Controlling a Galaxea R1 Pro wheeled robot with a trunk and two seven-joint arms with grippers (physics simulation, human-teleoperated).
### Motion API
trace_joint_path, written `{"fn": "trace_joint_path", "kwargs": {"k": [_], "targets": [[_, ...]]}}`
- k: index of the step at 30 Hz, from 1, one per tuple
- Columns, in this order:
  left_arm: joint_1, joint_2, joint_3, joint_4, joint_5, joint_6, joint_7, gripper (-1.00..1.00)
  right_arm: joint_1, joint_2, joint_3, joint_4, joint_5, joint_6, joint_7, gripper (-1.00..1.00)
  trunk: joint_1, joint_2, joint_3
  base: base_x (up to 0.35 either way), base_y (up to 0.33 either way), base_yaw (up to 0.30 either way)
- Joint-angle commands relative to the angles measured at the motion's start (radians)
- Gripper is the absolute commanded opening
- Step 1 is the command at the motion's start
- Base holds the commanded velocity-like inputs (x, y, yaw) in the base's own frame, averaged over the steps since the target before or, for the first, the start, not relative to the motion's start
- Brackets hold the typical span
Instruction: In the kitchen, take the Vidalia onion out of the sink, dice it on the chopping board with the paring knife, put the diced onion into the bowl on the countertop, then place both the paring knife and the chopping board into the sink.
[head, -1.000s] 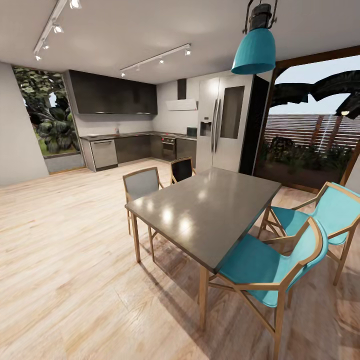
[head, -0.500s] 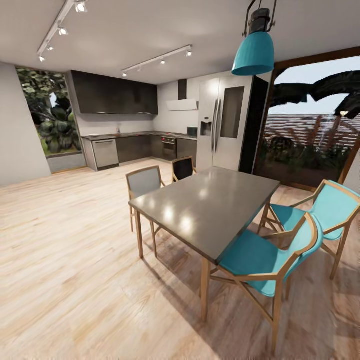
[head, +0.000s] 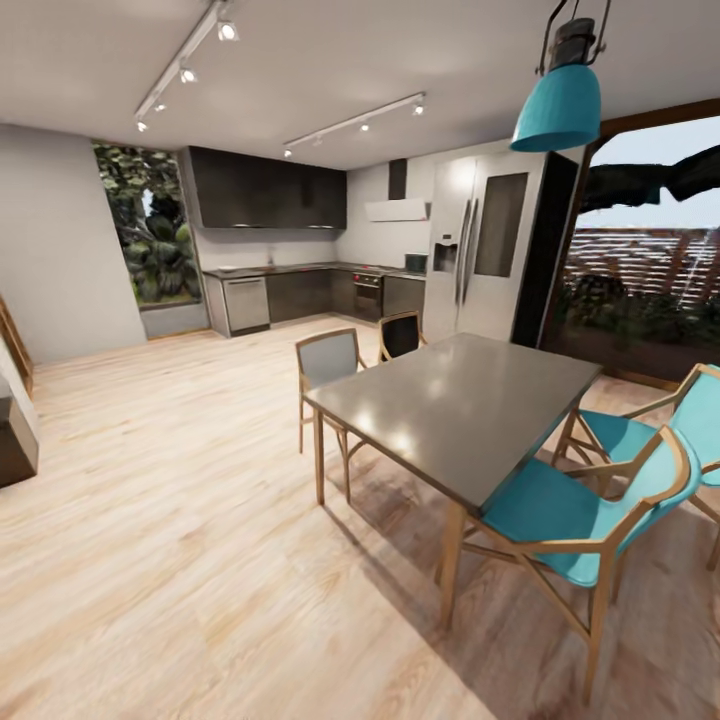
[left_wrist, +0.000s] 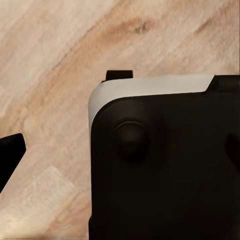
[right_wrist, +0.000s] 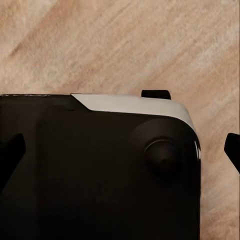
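The long grey countertop (head: 290, 268) over dark cabinets runs along the far wall of the kitchen, well beyond the wooden floor. At this distance the sink, onion, chopping board, paring knife and bowl are too small to make out. In the left wrist view my left gripper (left_wrist: 120, 155) hangs open over my own dark base and the floor, with one dark fingertip (left_wrist: 11, 156) at the picture's edge. In the right wrist view my right gripper (right_wrist: 120, 152) is open too, its fingertips (right_wrist: 10, 155) far apart with nothing between them.
A dark dining table (head: 470, 400) stands to the right, with teal chairs (head: 570, 510) on its near side and a grey chair (head: 328, 360) on its far side. A tall fridge (head: 490, 255) stands behind it. Open wooden floor (head: 170, 480) leads to the kitchen. Dark furniture (head: 12, 430) sits at the left edge.
The whole head view has shifted right, so the camera has turned left. More of the left wall and a dark piece of furniture have come into view.
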Motion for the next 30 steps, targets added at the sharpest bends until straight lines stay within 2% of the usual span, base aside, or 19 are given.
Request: {"fn": "trace_joint_path", "kwargs": {"k": [1,15,21,27,30], "targets": [[0.000,0.000,0.000,-0.001,0.000,-0.002,0.000,1.00,0.000,0.000,0.000,-0.001,0.000,-0.003,0.000,1.00,0.000,0.000,-0.001,-0.014,0.286,0.266],[0.000,0.012,0.003,-0.004,0.001,-0.002,-0.001,1.00,0.000,0.001,0.001,-0.062,0.001,-0.003,-0.002,1.00,0.000,0.000,-0.006,0.071,0.283,0.271],[0.000,0.013,0.003,-0.004,0.003,-0.002,-0.001,1.00,0.000,-0.002,0.002,-0.105,0.003,-0.003,-0.001,1.00,0.000,0.000,-0.008,0.225,0.207,0.107],[-0.001,0.014,0.003,-0.004,0.003,-0.002,-0.001,1.00,0.000,-0.004,0.003,-0.218,0.005,-0.002,-0.009,1.00,0.000,0.000,-0.008,0.270,0.144,0.011],[-0.004,0.015,0.003,-0.005,0.003,-0.002,-0.001,1.00,0.000,-0.004,0.003,-0.287,0.007,0.000,-0.035,1.00,0.000,0.000,-0.008,0.271,0.060,0.002]]}}
